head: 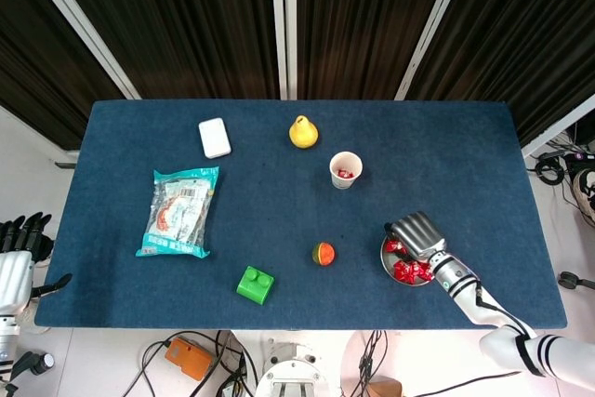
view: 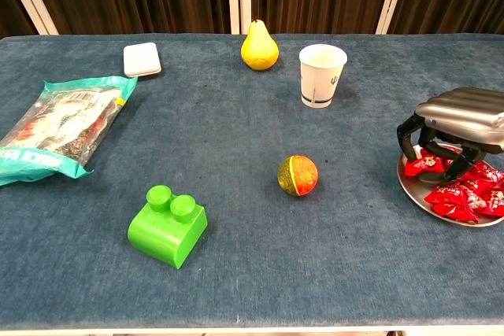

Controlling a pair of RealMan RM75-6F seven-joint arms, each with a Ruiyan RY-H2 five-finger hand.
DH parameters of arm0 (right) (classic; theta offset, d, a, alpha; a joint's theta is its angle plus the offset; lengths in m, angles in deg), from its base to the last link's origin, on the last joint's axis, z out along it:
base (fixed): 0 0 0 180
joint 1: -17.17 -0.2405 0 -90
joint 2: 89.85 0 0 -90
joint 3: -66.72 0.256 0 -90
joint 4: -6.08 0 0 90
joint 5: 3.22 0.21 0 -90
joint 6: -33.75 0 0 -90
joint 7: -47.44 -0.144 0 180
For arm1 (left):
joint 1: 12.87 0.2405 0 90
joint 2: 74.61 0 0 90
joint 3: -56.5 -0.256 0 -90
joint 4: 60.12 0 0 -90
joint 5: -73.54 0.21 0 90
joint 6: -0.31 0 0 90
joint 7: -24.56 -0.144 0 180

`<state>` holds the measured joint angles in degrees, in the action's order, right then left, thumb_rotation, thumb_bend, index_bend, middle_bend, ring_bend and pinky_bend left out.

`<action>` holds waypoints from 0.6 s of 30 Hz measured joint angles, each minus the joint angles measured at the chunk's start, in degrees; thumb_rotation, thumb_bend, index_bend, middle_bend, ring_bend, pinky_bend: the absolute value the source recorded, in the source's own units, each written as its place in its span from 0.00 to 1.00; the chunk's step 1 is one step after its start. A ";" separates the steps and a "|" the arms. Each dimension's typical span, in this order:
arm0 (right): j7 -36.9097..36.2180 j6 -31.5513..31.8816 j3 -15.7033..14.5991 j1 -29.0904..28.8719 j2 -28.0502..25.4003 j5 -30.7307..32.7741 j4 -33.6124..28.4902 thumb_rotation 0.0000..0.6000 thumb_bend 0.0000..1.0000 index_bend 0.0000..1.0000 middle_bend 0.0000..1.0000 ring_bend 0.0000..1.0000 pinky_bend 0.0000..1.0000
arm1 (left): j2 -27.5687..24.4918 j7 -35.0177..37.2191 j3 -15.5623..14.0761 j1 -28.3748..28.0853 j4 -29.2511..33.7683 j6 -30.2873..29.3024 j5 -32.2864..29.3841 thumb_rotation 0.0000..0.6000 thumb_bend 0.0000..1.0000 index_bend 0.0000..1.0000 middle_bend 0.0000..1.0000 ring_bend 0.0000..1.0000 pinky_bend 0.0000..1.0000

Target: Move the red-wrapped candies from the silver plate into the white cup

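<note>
The silver plate (head: 390, 266) (view: 413, 192) lies near the table's front right and holds several red-wrapped candies (head: 410, 271) (view: 461, 194). My right hand (head: 416, 233) (view: 457, 119) is low over the plate's far-left part, palm down, fingers curled among the candies. One candy (view: 425, 164) lies between the fingertips; a grip is not evident. The white cup (head: 345, 170) (view: 321, 75) stands upright behind and left of the plate, with a red candy (head: 345, 174) inside. My left hand (head: 19, 258) hangs off the table's front-left corner, fingers apart, holding nothing.
A yellow pear (head: 302, 132) (view: 259, 46) stands left of the cup. An orange-green ball (head: 323, 253) (view: 298, 175) lies left of the plate. A green brick (head: 255, 284) (view: 167, 226), a snack bag (head: 179, 211) (view: 55, 127) and a white box (head: 215, 138) (view: 142, 59) occupy the left half.
</note>
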<state>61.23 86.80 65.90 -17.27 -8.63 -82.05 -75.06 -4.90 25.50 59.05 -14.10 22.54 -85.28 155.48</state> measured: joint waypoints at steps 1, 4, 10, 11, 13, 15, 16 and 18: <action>0.02 0.29 0.07 0.13 -0.03 -0.05 -0.06 1.00 0.54 0.68 0.90 1.00 1.00 | 0.02 0.04 0.00 0.02 -0.06 -0.02 -0.01 1.00 0.00 0.08 0.06 0.00 0.00; -0.19 1.15 0.33 0.49 -0.36 -0.29 -0.54 1.00 0.56 0.71 0.90 1.00 1.00 | 0.10 0.15 0.04 0.05 -0.20 -0.03 -0.02 1.00 0.00 0.08 0.05 0.00 0.00; -1.46 3.13 2.35 0.58 -1.99 -0.71 -2.65 1.00 0.56 0.71 0.90 1.00 1.00 | 0.06 0.11 0.14 -0.15 -0.25 0.12 0.11 1.00 0.00 0.08 0.05 0.00 0.00; -1.69 3.28 2.97 0.40 -2.19 -0.65 -2.93 1.00 0.56 0.71 0.90 1.00 1.00 | 0.02 0.10 0.20 -0.21 -0.21 0.12 0.15 1.00 0.00 0.08 0.05 0.00 0.00; -2.14 3.43 4.82 -0.35 -2.49 -0.19 -3.33 1.00 0.56 0.72 0.90 1.00 1.00 | -0.06 0.04 0.29 -0.35 -0.07 0.14 0.25 1.00 0.00 0.08 0.06 0.00 0.00; -2.43 3.27 6.85 -1.37 -2.51 0.74 -3.41 1.00 0.56 0.72 0.90 1.00 1.00 | -0.14 -0.11 0.33 -0.47 0.09 0.18 0.35 1.00 0.00 0.08 0.05 0.00 0.00; -2.59 2.98 8.41 -2.27 -2.37 1.67 -3.30 1.00 0.56 0.72 0.90 1.00 1.00 | -0.18 -0.17 0.34 -0.50 0.17 0.21 0.37 1.00 0.00 0.08 0.05 0.00 0.00; -2.72 2.12 10.79 -3.97 -1.91 3.59 -2.88 1.00 0.56 0.71 0.90 1.00 1.00 | -0.28 -0.39 0.34 -0.58 0.40 0.33 0.37 1.00 0.00 0.08 0.05 0.00 0.00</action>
<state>58.51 88.91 76.69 -21.24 -10.54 -78.46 -77.94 -5.19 25.11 59.39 -14.68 22.93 -84.95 155.85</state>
